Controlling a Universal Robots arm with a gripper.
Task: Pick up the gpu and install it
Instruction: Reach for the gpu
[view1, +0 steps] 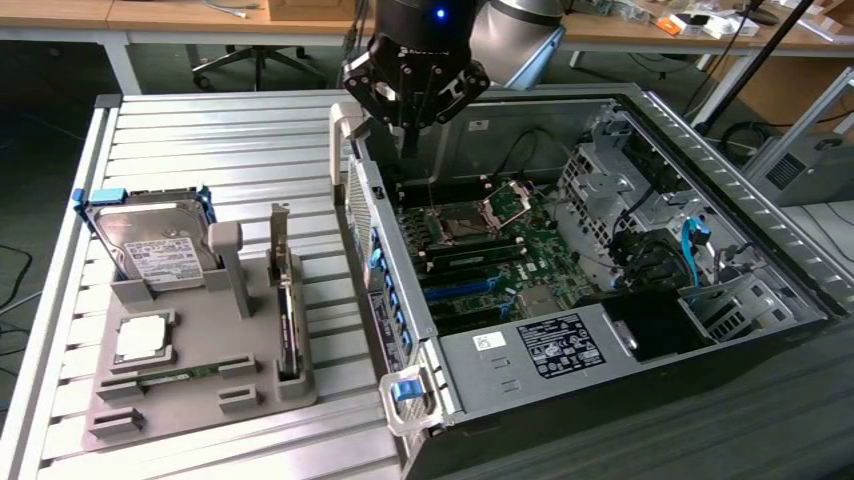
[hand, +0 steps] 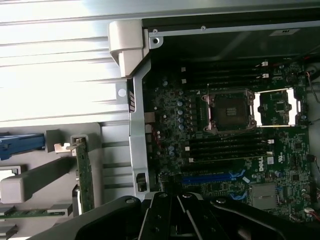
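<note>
One thin dark gpu (view1: 283, 300) stands on edge in the grey holder (view1: 200, 400) beside the case (view1: 747, 170). The wrist view adds its green face (hand: 84, 175). My fingers (view1: 408, 135) are closed and empty.

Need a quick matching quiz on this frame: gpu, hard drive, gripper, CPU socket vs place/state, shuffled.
1. gpu
2. hard drive
3. gripper
4. CPU socket

A. shut, above the case edge
B. on the motherboard
C. standing on edge in the grey holder
D. white label showing

Pairs: 1-C, 2-D, 3-A, 4-B
</note>
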